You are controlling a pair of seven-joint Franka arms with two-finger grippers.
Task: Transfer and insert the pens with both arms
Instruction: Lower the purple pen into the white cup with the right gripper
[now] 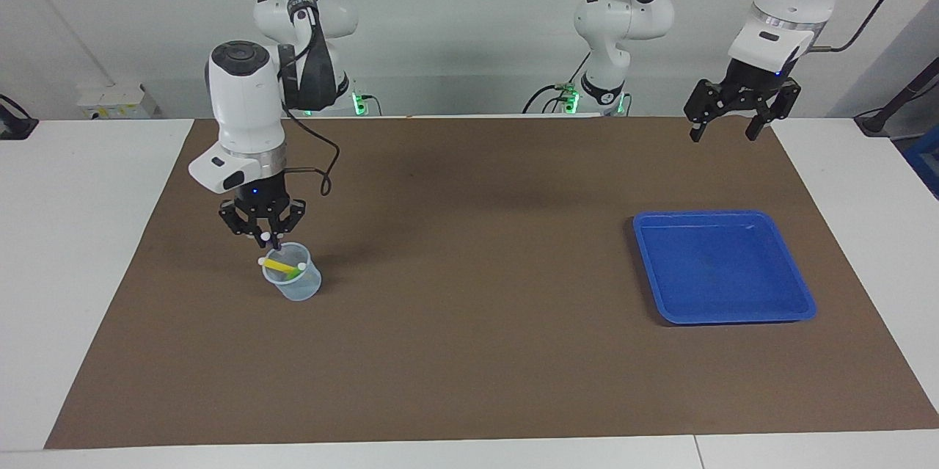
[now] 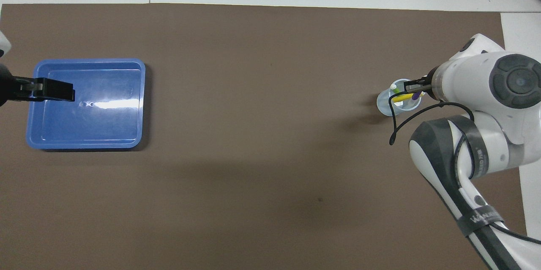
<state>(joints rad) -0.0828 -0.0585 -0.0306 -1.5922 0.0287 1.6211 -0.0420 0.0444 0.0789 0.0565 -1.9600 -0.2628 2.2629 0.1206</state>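
A clear plastic cup (image 1: pixel 295 284) (image 2: pixel 396 104) stands on the brown mat toward the right arm's end of the table. A yellow pen (image 1: pixel 279 264) (image 2: pixel 401 98) and a green pen (image 1: pixel 295 273) (image 2: pixel 393 89) lean inside it. My right gripper (image 1: pixel 265 235) (image 2: pixel 416 88) hangs just over the cup's rim, shut on the purple pen (image 1: pixel 275 242) (image 2: pixel 416 95). The pen's whitish cap is between the fingers and its lower end is in the cup. My left gripper (image 1: pixel 726 133) (image 2: pixel 59 91) waits open, raised over the left arm's end of the mat.
A blue tray (image 1: pixel 722 215) (image 2: pixel 84 62) lies on the mat (image 1: pixel 469 351) toward the left arm's end. The bases of my two arms (image 1: pixel 623 21) with green lights stand at the robots' edge. White table (image 1: pixel 88 234) surrounds the mat.
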